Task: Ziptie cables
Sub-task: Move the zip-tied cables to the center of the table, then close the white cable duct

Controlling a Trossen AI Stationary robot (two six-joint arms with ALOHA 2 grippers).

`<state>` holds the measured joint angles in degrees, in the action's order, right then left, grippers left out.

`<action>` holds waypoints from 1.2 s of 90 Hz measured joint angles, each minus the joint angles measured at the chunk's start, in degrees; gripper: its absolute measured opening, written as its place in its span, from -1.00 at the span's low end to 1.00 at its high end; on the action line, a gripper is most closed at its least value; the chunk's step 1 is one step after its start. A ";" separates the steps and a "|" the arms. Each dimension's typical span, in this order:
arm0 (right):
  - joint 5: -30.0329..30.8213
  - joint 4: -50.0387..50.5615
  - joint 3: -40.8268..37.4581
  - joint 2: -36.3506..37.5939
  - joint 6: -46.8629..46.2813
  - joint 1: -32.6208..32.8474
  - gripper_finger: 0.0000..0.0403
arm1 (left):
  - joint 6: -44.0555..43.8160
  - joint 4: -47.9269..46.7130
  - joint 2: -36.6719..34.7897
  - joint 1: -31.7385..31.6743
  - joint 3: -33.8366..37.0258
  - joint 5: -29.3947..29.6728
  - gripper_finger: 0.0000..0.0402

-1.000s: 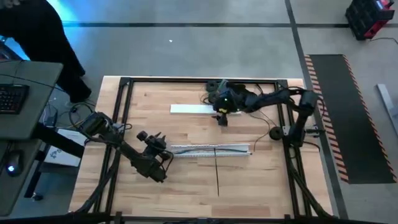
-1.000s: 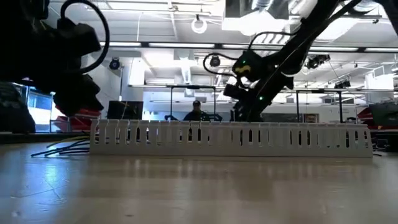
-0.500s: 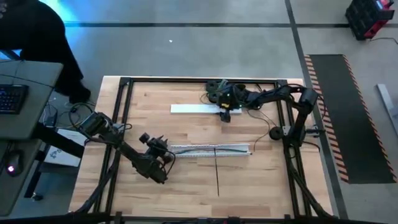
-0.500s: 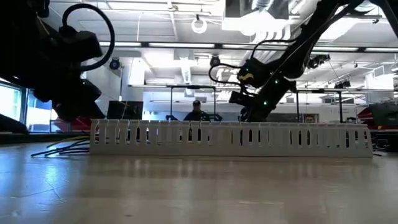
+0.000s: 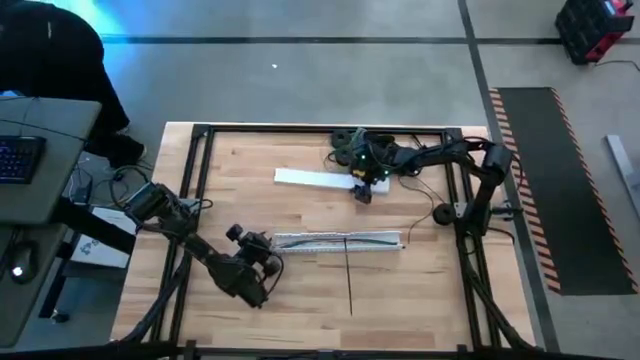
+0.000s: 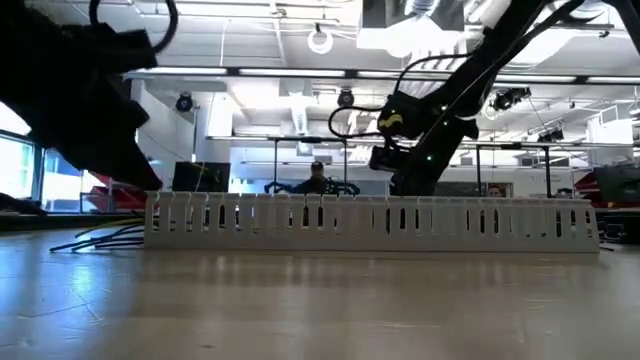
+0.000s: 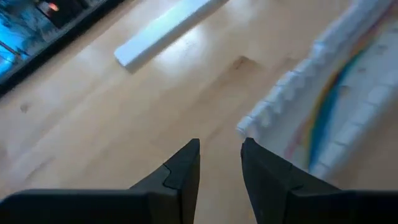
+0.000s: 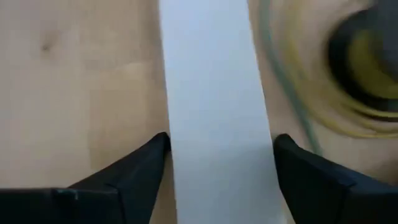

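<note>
The left pincer (image 7: 219, 163), fingers narrowly apart, hangs over bare wood beside the slotted white duct (image 7: 292, 102).

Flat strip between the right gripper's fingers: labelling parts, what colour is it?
Plain white flat strip; the right wrist view shows it best.

1. Your slotted duct (image 5: 338, 242) lies mid-bench (image 5: 420, 300), with a flat strip (image 5: 312, 178) behind it.
2. Your right pincer (image 5: 361, 190) straddles that strip's right end.
3. Your left pincer (image 5: 268, 268) sits just beside the duct's left end.
4. A thin stick (image 5: 349, 275) crosses the duct.
</note>
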<state>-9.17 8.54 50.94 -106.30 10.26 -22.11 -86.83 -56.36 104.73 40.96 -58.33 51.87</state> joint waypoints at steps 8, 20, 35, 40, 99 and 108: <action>2.92 0.01 0.00 0.00 -3.33 4.83 0.28 | -0.02 0.66 0.00 1.97 -1.99 -2.21 -0.50; 6.98 -0.32 -0.04 -0.02 -10.41 11.88 0.24 | -0.81 1.36 0.00 5.82 -4.55 -2.54 -0.50; 13.32 -1.31 -0.20 -0.02 -15.38 17.84 0.24 | -5.17 1.13 0.00 10.38 -5.09 1.05 -0.50; 13.83 -2.95 -0.35 0.00 -15.16 18.63 0.24 | -6.71 0.73 0.00 11.52 -5.09 2.74 -0.50; 7.71 -25.59 -0.18 -4.89 -7.71 17.59 0.67 | -7.13 0.24 0.00 11.87 -5.09 5.73 -0.50; 7.47 -28.77 -0.04 -8.01 -9.25 17.59 0.62 | -6.93 0.24 0.00 11.87 -5.09 5.74 -0.50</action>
<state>-1.70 -20.24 50.89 -114.31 1.01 -4.52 -93.76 -56.12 104.73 52.84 -63.42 57.61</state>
